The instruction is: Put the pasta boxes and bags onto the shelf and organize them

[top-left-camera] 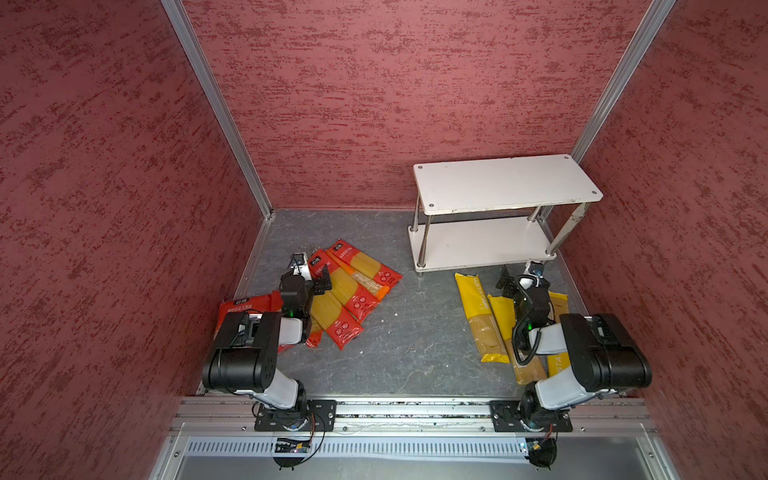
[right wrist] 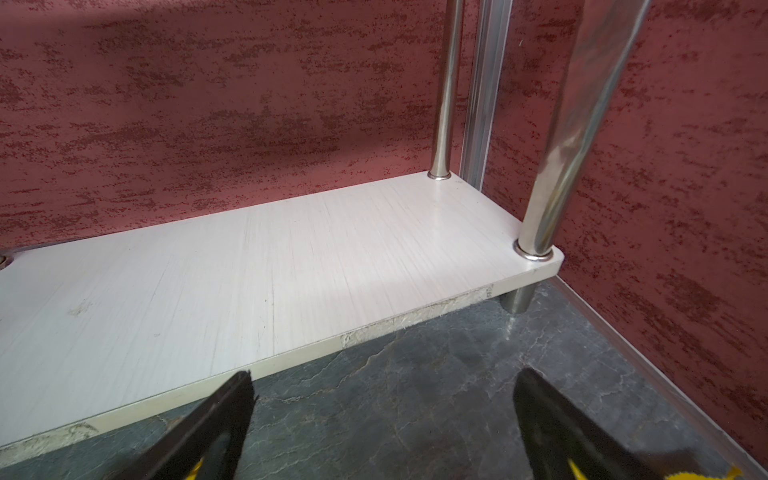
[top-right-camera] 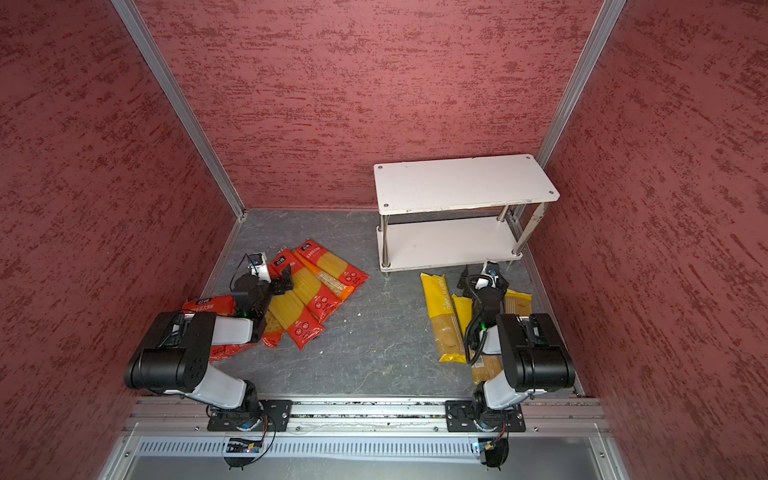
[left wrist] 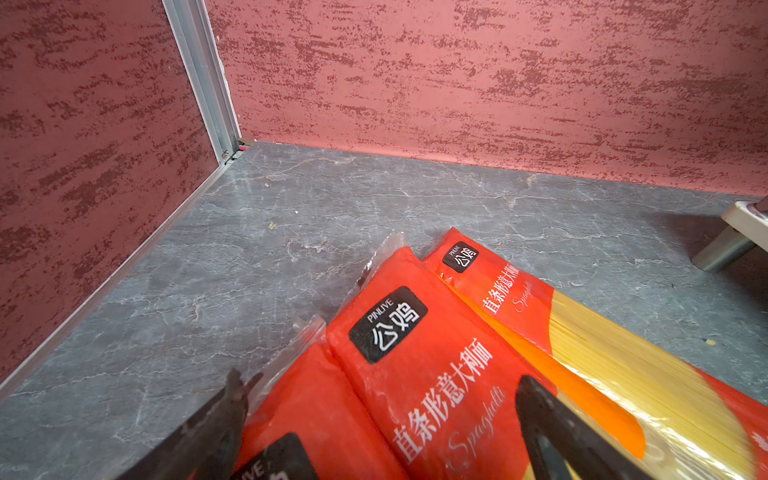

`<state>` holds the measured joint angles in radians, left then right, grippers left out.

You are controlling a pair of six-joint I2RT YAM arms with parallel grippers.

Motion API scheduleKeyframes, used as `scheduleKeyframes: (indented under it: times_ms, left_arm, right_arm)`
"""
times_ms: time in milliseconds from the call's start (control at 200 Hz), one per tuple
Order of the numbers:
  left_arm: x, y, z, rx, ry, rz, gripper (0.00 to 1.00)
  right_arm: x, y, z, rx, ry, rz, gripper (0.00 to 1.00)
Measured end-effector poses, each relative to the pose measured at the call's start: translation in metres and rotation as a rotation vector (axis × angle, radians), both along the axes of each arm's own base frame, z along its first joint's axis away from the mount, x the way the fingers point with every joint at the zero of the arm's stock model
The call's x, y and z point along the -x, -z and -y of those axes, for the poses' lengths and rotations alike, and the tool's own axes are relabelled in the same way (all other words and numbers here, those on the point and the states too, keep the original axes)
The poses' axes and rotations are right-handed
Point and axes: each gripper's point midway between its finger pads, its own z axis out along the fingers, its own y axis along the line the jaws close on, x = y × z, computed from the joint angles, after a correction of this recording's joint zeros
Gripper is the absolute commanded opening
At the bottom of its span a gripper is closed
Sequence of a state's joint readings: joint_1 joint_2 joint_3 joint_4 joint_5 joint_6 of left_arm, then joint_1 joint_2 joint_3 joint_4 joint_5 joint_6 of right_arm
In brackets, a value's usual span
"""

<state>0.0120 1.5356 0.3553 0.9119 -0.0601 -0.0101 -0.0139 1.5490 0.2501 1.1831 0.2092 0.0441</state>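
At the far left a wide red bag [top-left-camera: 245,309] lies flat on the grey floor [top-left-camera: 415,332], partly under the left arm. Just beside it, the left gripper [top-left-camera: 311,283] hangs low over 3 long red spaghetti packs [top-left-camera: 347,291]. The packs lie side by side and overlap a bit. The gripper's 2 black fingers [left wrist: 540,415] are spread wide above the packs' top ends and pinch nothing. Further right, the white shelf [top-left-camera: 507,187] stands in the back corner, with 2 boards on shiny legs. In front of it 3 long yellow packs [top-left-camera: 476,316] lie on the floor. The right gripper [top-left-camera: 523,279] hangs over their far ends, close to the lower board [right wrist: 291,270]. Its fingers are spread wide too, with nothing between them
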Motion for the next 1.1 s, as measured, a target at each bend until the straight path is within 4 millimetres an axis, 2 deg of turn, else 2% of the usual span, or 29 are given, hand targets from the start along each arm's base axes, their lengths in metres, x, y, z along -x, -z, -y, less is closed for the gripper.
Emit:
scheduleKeyframes:
  times_ms: [957, 1032, 1102]
  left_arm:
    - [0.0, 0.0, -0.001, 0.003, 0.002, -0.002, 1.0]
    - [0.0, 0.001, -0.001, -0.001, -0.005, -0.02, 1.0]
    - [-0.001, -0.009, 0.004, -0.018, -0.005, -0.025, 0.99]
  right_arm:
    - [0.001, -0.001, 0.002, 0.001, 0.012, 0.002, 0.99]
    - [0.002, -0.006, -0.001, 0.01, 0.0, 0.005, 0.99]
    - [0.005, -0.025, -0.005, 0.019, -0.011, 0.038, 0.99]
